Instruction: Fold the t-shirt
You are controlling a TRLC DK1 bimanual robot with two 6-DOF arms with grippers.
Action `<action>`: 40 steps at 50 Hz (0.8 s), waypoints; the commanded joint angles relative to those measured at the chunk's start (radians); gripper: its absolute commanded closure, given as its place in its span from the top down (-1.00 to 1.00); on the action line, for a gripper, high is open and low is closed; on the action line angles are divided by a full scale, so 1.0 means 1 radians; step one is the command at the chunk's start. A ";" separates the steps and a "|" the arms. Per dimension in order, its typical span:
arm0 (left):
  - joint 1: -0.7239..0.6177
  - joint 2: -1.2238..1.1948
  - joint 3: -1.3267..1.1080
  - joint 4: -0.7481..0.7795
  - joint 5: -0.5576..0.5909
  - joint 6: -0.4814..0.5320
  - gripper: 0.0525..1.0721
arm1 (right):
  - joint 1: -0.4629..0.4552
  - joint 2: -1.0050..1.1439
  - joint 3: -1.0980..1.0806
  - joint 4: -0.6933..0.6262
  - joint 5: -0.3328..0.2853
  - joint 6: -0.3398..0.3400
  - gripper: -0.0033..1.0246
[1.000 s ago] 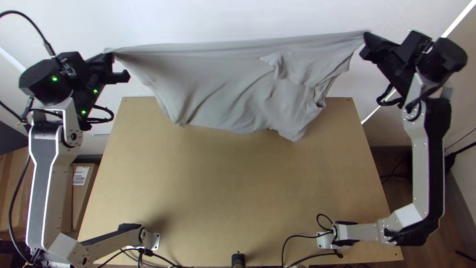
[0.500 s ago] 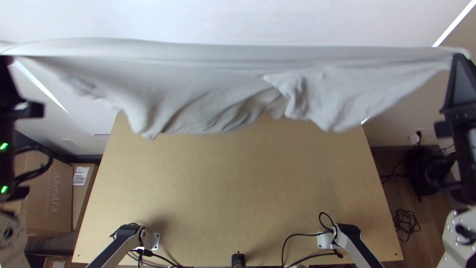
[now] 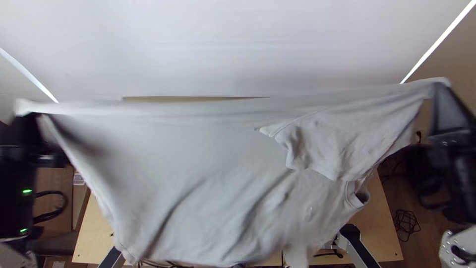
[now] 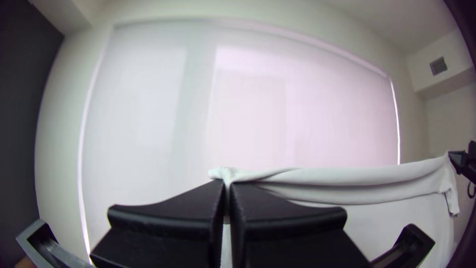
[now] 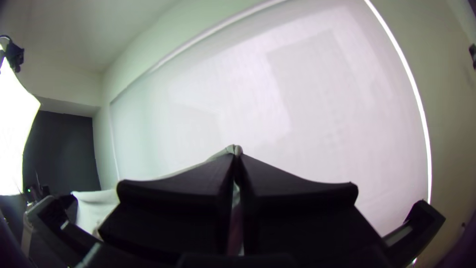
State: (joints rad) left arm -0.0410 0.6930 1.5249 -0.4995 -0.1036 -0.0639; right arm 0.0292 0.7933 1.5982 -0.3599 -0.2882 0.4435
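A: What is in the top view?
B: A pale grey t-shirt (image 3: 198, 164), stretched nearly the full width of the frame. Its upper edge runs taut from upper left to upper right; the rest hangs toward the bottom of the frame in soft, slanting creases, hiding most of the wooden table (image 3: 386, 240). A loose, crumpled flap lies right of the middle.

A: And the corners?
B: At the left edge, the left gripper (image 3: 30, 118), blurred, has one corner. At the right edge, the right gripper (image 3: 439, 90), also blurred, has the other. A cable coil (image 3: 406, 221) lies on the floor at lower right.

A: Now the left wrist view?
B: The left gripper's (image 4: 227, 191) two black fingers press together at bottom centre, pinching a small tuft of shirt. From there the cloth sweeps as a white band to the right edge, where the right gripper has it. A large pale panel (image 4: 248, 114) fills the background.

A: And the right wrist view?
B: The right gripper's (image 5: 237, 161) fingers are pressed together too, a bit of cloth poking up between their tips. More shirt shows at lower left.
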 commanded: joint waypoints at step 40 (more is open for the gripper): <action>0.035 0.384 -0.867 0.441 0.197 -0.057 -0.95 | 0.015 0.508 -0.817 0.283 0.035 0.054 -0.95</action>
State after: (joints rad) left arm -0.0147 0.9680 0.6258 -0.1101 0.0879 -0.1051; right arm 0.0513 1.2007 0.7296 -0.1295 -0.2611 0.5014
